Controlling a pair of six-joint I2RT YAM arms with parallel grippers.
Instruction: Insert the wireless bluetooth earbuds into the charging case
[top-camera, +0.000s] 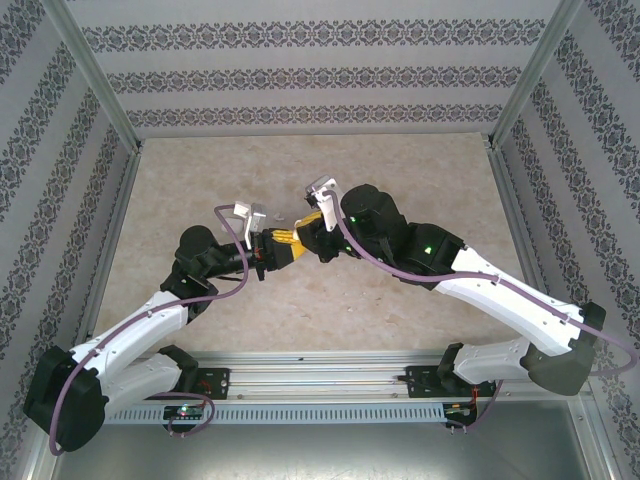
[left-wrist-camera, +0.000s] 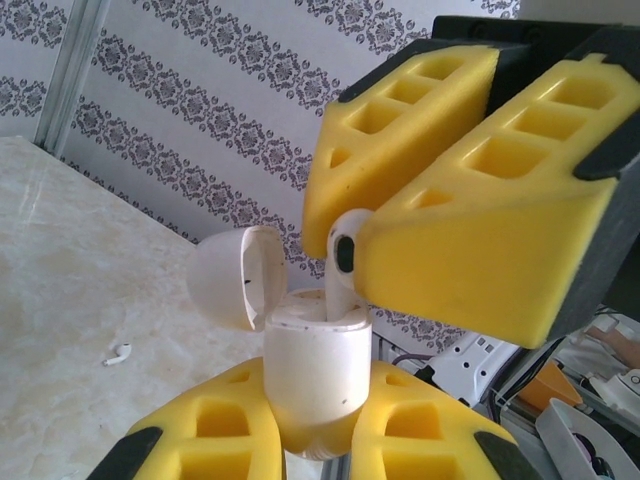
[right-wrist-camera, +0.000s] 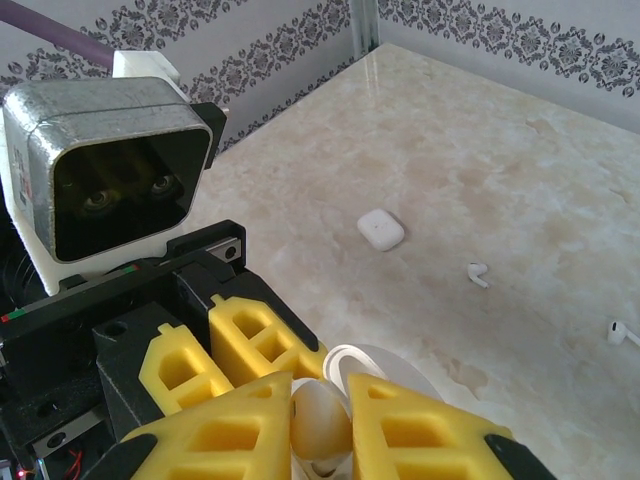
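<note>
Small glossy white plastic charging case (left-wrist-camera: 315, 370): lid open, clamped upright in left hand (left-wrist-camera: 315, 425), lower centre. Tiny white curved plastic earbud (left-wrist-camera: 345, 258): pinched in right hand (left-wrist-camera: 347, 240), stem entering the case, apparently not yet seated. Outstanding: loose earbud (left-wrist-camera: 118, 352) on beige marbled counter (left-wrist-camera: 60, 300), lower left.

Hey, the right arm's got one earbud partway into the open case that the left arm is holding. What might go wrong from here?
1. The earbud looks only partly seated in the charging case. Pinched at an angle by the right gripper, it may jam or flick out on release.
2. The left gripper grips only the case's lower half, so pushing down could make it slip.
3. The open lid stands near the right fingers and could get knocked.
</note>
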